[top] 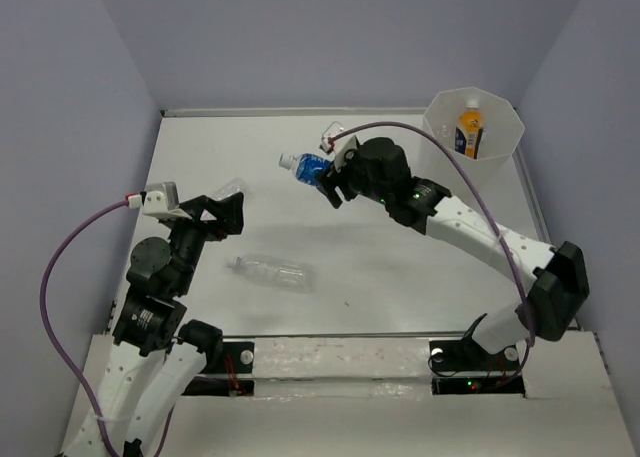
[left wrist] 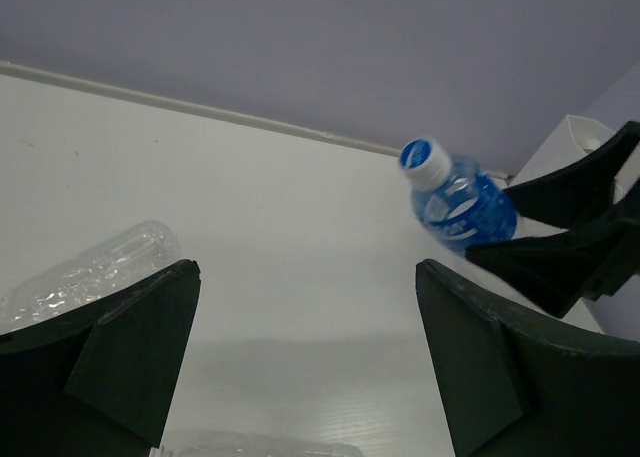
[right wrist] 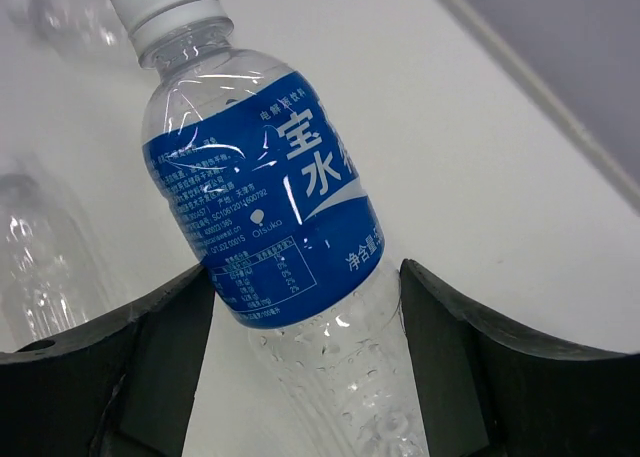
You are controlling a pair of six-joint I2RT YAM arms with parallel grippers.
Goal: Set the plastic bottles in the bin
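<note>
Grey walls (top: 300, 37) box in a white tabletop (top: 400, 277), and there's the bin (top: 505, 145) in the far right corner, tall and open-topped, with an orange bottle (top: 470, 132) already standing inside. The right arm reaches out over mid-table, and its hand (top: 325, 177) has both fingers pressed on the sides of the blue-labelled bottle (top: 308, 166), gripping just below the label. The bottle's long axis runs across the jaws, white cap pointing left and away, base trailing toward the wrist. From the left wrist view it looks clear of the surface.

This is what matters: the bin lies to the right of that hand and a little farther back, well apart, with open tabletop between. I'd judge a swing right and up over the rim comes next, and the rim stands high, so height counts.

Over on the left, the left hand (top: 225, 209) hangs spread wide, holding nothing. A clear bottle (top: 232, 186) lies just beside its fingers, and a second clear bottle (top: 275, 271) lies flat nearer the bases.
</note>
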